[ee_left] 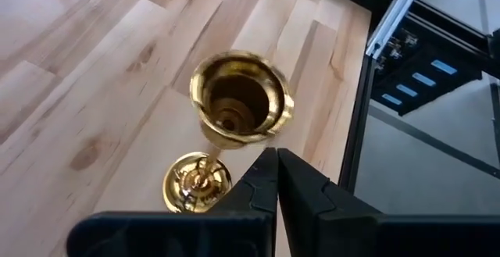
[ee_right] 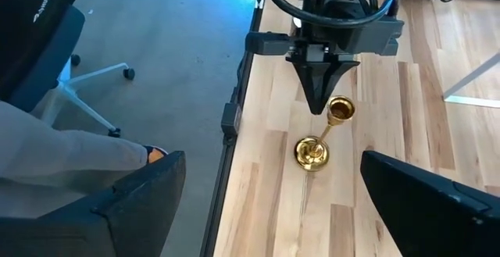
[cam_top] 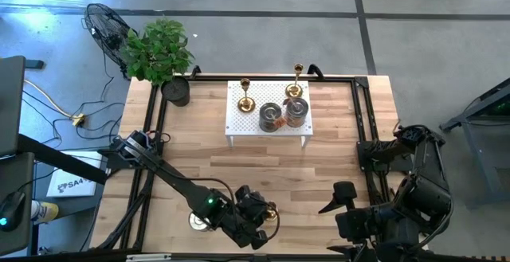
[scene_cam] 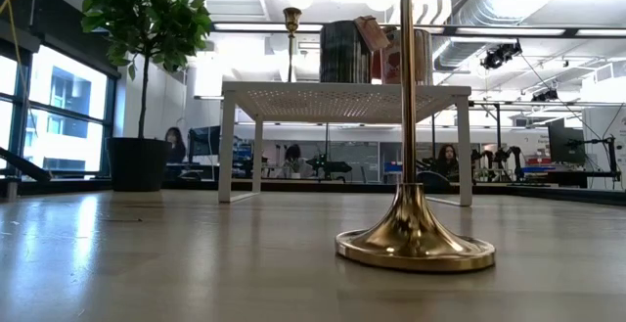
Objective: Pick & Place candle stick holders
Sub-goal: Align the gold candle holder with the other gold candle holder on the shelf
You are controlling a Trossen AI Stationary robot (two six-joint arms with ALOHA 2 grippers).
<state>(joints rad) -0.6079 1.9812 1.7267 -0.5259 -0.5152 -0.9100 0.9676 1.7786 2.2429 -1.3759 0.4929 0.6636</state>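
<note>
A gold candle stick holder (ee_left: 234,105) stands upright on its round base (scene_cam: 416,244) near the table's front edge. My left gripper (ee_left: 276,162) is shut beside its cup (ee_right: 340,110), with nothing between the fingers. My right gripper (ee_right: 273,218) hangs open above the front right of the table, away from everything. Two more gold holders (cam_top: 245,95) (cam_top: 297,79) and two silver-grey cylinders (cam_top: 271,117) (cam_top: 296,112) stand on a white perforated stand (cam_top: 239,123) at the far middle. Another silver cylinder (cam_top: 195,220) sits on the table by the left arm. My left gripper's shut fingertips (ee_left: 269,157) come slanting down from the near side and end right at the outer wall of the gold holder's cup (ee_left: 262,136). I cannot tell whether they touch it. The holder stands on the table on its own base.
A black plant pot (cam_top: 177,91) with a leafy plant stands at the table's far left corner. Black rails (cam_top: 362,127) run along the table's left and right sides. Bare wood lies between the white stand and the front edge.
</note>
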